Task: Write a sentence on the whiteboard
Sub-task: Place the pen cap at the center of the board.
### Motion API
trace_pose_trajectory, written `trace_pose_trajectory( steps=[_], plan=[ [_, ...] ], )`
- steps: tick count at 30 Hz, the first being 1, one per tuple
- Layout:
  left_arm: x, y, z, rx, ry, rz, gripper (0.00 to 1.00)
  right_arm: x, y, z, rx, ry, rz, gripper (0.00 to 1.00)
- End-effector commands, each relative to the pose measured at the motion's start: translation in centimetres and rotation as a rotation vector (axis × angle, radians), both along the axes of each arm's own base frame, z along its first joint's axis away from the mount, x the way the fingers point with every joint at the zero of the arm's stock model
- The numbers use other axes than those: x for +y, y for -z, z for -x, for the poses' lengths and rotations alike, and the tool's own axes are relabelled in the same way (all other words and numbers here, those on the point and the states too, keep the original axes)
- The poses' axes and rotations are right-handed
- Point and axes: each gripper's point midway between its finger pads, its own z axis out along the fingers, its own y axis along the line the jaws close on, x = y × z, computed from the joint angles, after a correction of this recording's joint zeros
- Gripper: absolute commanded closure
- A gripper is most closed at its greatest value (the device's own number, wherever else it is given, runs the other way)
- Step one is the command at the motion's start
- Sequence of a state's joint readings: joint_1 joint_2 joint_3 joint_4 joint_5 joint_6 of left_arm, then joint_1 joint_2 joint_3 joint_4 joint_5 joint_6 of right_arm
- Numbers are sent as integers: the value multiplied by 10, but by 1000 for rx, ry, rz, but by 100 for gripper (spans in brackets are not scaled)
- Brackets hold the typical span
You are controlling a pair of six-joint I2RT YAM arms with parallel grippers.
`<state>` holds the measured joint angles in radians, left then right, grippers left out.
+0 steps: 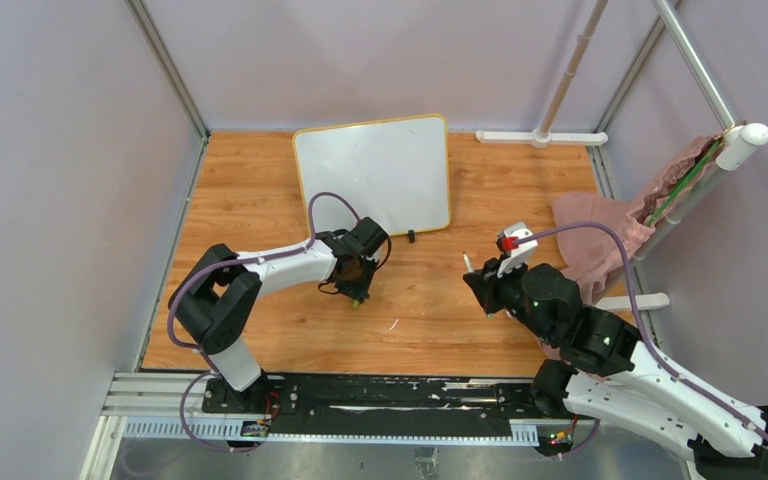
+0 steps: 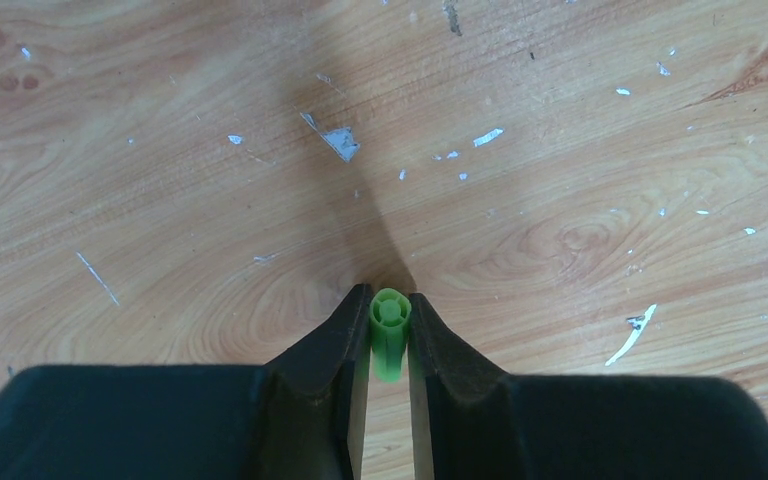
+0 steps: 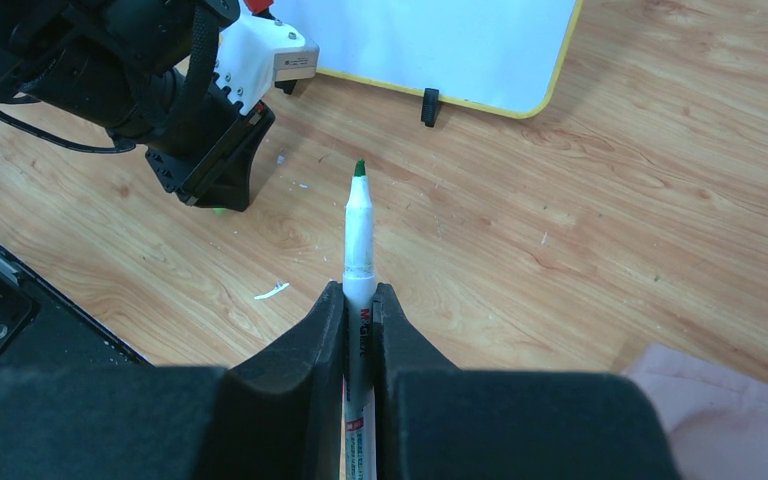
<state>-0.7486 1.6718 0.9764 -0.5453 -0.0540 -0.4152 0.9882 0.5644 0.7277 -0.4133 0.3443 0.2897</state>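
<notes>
The marker (image 3: 358, 235) stands uncapped in the right gripper (image 3: 360, 292), whose two fingers are pressed together on its barrel just below the white collar, so the green nib points forward, away from the wrist. Its cap (image 2: 390, 325), a small green cylinder, is pinched between the closed fingers of the left gripper (image 2: 389, 300), which hangs low over the wooden table (image 1: 520, 190), near the board's lower edge. The whiteboard (image 1: 375, 175) stands propped up, leaning back, at the far middle of the table, with one black clip foot (image 3: 427, 106) at its near rim. No writing shows on it, so the sentence is not yet begun. A pink cloth (image 1: 600, 235) lies beside the right arm.

The step in hand appears to be setting the cap down on the table with the left gripper. Writing well likely means carrying the marker over the yellow rim without catching it and starting at the upper left of the white surface, which leaves room for the words. The nib should touch lightly, since a glossy board may slide under hard pressure. The left arm had best keep out of the writing path.
</notes>
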Motion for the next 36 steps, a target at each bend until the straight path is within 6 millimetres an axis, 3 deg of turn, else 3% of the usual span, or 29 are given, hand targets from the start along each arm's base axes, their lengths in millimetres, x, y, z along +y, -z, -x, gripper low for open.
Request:
trace_pose_trajectory(
  steps=[1, 17, 25, 31, 36],
  plan=[
    [-7, 4, -2, -11, 13, 19, 78, -1, 1, -1, -15, 5, 15, 100],
    [-8, 3, -2, -16, 4, 34, 68, -1, -1, 0, -12, 3, 4, 100],
    [-6, -21, -15, -90, -5, 27, 61, -1, -1, 0, -8, 5, 5, 100],
    [-12, -53, -25, -147, -12, 63, 55, 0, -5, 1, -4, -1, -7, 100],
    [-8, -129, -37, -310, -54, 138, 46, 7, -15, 6, -15, -57, -15, 100]
  ],
)
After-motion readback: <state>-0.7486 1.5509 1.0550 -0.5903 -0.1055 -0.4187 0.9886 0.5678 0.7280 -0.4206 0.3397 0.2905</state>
